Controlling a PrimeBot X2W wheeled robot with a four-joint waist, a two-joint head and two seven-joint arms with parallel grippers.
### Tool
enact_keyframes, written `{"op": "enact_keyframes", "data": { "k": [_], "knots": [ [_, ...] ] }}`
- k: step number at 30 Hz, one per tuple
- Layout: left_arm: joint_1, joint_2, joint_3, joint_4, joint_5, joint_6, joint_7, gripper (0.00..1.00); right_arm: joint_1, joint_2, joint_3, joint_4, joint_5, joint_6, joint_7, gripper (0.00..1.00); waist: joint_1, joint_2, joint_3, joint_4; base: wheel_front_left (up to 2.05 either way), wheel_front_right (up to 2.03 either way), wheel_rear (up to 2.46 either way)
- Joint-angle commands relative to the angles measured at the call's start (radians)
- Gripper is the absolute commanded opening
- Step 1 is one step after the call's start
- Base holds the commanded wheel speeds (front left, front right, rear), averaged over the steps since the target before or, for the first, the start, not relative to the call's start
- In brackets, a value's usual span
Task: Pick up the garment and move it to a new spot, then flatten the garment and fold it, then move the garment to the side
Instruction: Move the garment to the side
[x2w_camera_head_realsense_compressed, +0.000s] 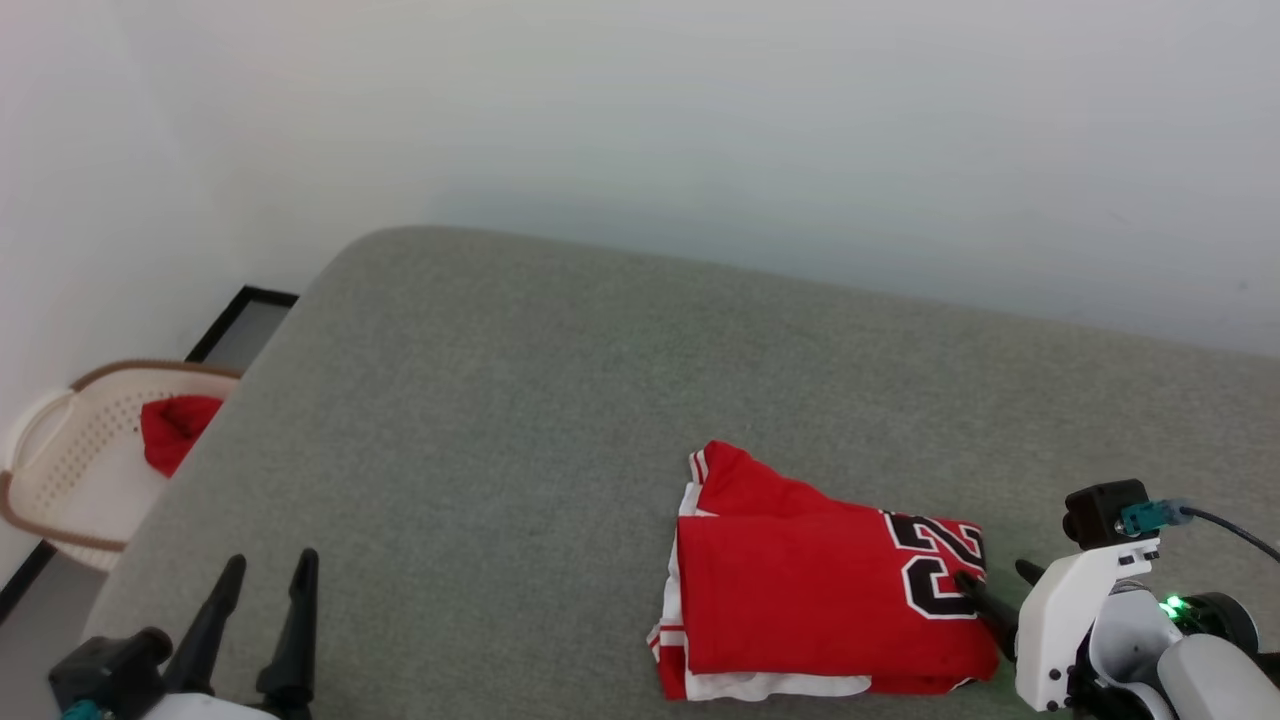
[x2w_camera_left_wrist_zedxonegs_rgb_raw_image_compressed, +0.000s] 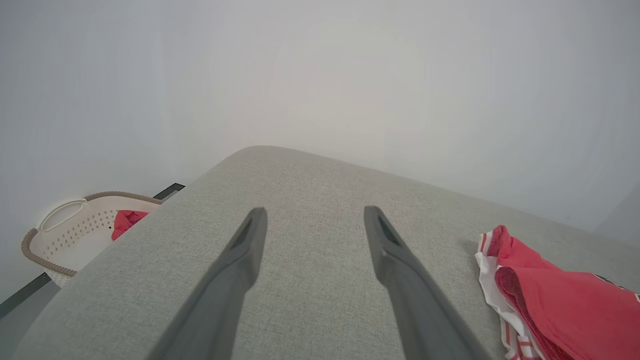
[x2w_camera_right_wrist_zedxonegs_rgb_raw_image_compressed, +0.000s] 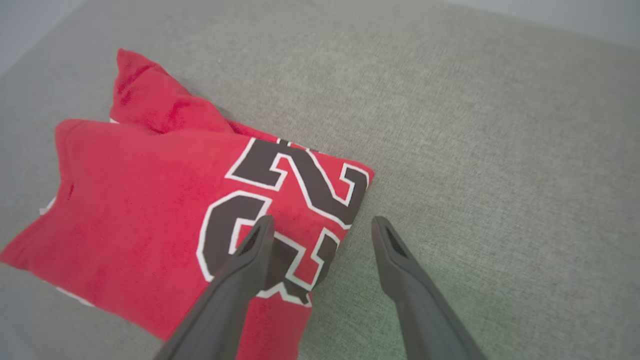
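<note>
Holds right gripper (x2w_camera_right_wrist_zedxonegs_rgb_raw_image_compressed: 322, 220) fingers apart over edge of folded red-and-white jersey shirt (x2w_camera_head_realsense_compressed: 790, 590), on seemingly a grey fabric bed (x2w_camera_head_realsense_compressed: 500, 400); left gripper (x2w_camera_left_wrist_zedxonegs_rgb_raw_image_compressed: 315, 211) fingers likewise apart, aside.

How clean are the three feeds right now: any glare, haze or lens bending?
Head view: soft even light, garment sharp, a green lamp glowing at lower right. Left wrist view: milky, washed-out haze; the wide lens bows the cushion edge. Right wrist view: crisp weave and print, no glare.
</note>
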Motion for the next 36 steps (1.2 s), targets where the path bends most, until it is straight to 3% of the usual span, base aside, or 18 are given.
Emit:
{"op": "enact_keyframes", "data": {
  "k": [1, 18, 20, 28, 36],
  "knots": [
    [-0.014, -0.008, -0.006, 0.001, -0.005, -0.001, -0.006, 1.00, -0.020, 0.001, -0.021, 0.009, -0.014, -0.001, 0.047, 1.00, 0.0000, 0.0000, 0.033, 0.021, 0.00, 0.00, 0.00],
    [-0.084, -0.028, -0.030, 0.050, -0.024, -0.008, -0.029, 1.00, -0.054, 0.081, -0.092, 0.089, -0.074, 0.000, 0.333, 1.00, 0.0000, 0.0000, 0.111, 0.053, 0.00, 0.00, 0.00],
    [-0.088, -0.028, -0.030, 0.055, -0.028, -0.009, -0.032, 1.00, -0.060, 0.095, -0.074, 0.102, -0.059, 0.000, 0.363, 0.00, 0.0000, 0.0000, 0.113, 0.053, 0.00, 0.00, 0.00],
    [-0.099, -0.024, -0.035, 0.072, -0.036, -0.012, -0.037, 1.00, -0.120, 0.084, -0.036, 0.099, -0.003, 0.000, 0.406, 0.00, 0.0000, 0.0000, 0.112, 0.043, 0.00, 0.00, 0.00],
    [-0.104, -0.016, -0.037, 0.068, -0.028, -0.013, -0.042, 1.00, -0.179, 0.010, 0.019, 0.039, 0.030, 0.000, 0.390, 0.00, 0.0000, 0.0000, 0.092, 0.008, 0.00, 0.00, 0.00]
  ]
}}
